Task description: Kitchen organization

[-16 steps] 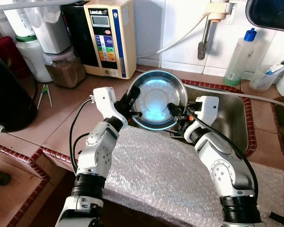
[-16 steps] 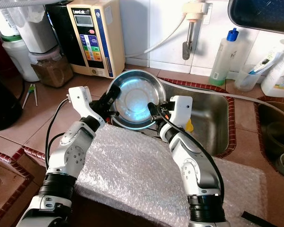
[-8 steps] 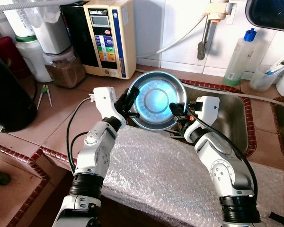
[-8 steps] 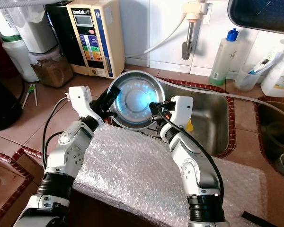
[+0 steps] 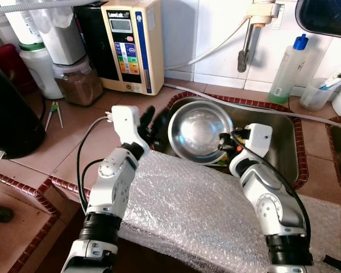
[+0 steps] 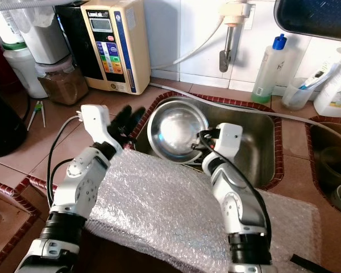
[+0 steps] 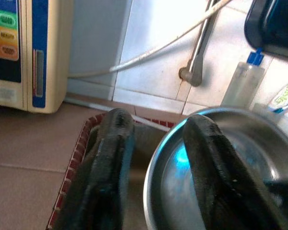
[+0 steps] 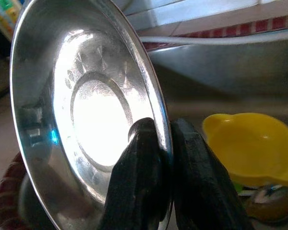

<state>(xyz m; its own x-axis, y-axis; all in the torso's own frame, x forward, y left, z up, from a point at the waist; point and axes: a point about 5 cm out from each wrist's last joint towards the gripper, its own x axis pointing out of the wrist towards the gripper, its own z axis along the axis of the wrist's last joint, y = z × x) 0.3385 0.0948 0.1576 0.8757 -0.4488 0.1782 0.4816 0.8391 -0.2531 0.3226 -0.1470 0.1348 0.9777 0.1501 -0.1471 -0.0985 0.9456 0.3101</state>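
Left eye view: I see a kitchen counter of reddish-brown tiles with a darker red brick-pattern edge, and white wall tiles behind.
Sink: a steel sink is set into the counter just right of centre; a white hose runs along its far rim.
Near surface: a sheet of bubble wrap covers the block right in front of me, under both arms.
Far left: a cream water machine with coloured buttons stands against the wall, with a jar of brown powder and white containers beside it.
Far right: a clear bottle with a blue cap stands by the wall, near a tap pipe.
Task item: the steel plate is tilted on edge over the left part of the sink.
Right gripper: my right gripper is clamped on the plate's near right rim.
Left gripper: my left gripper sits just left of the plate with its fingers spread, gripping nothing.
Right wrist view: both black fingers pinch the plate's rim; a yellow bowl lies in the sink behind.
Left wrist view: one finger lies outside the rim and the other across the plate's face; whether either touches, I cannot tell.
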